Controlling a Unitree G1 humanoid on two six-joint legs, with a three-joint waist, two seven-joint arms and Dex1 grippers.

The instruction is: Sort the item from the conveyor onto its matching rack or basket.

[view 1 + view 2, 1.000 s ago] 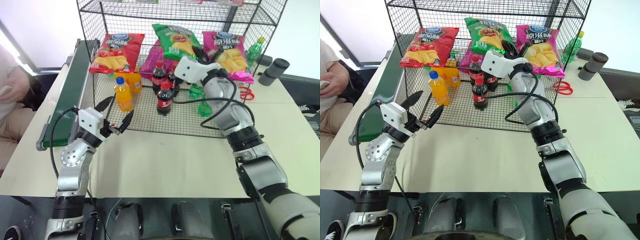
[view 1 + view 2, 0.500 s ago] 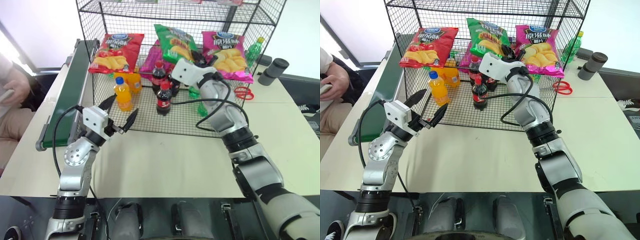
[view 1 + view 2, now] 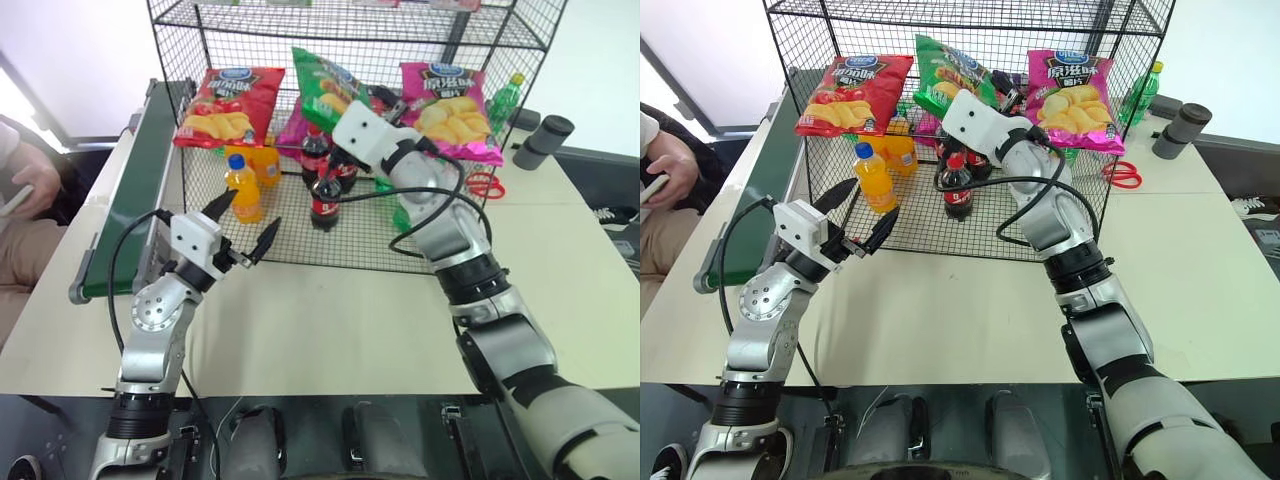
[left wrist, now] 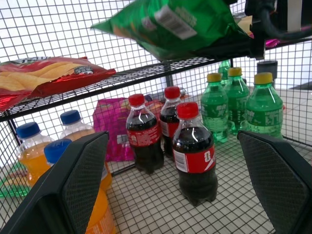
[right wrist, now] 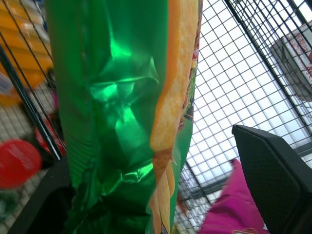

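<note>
Seeing green chip bag (image 3: 322, 84) on rack (image 3: 250, 20) shelf between red bag (image 3: 223, 100) and pink bag (image 3: 452, 95); our right claw (image 5: 161, 195) spread wide around it, left claw (image 3: 243, 222) wide open, empty, above surface (image 3: 330, 320).

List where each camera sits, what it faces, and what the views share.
Head eyes: look down over both arms at the rack, conveyor and table.
Left wrist: left gripper faces cola bottles.
Right wrist: right gripper against the green chip bag.
Shared: that bag.
</note>
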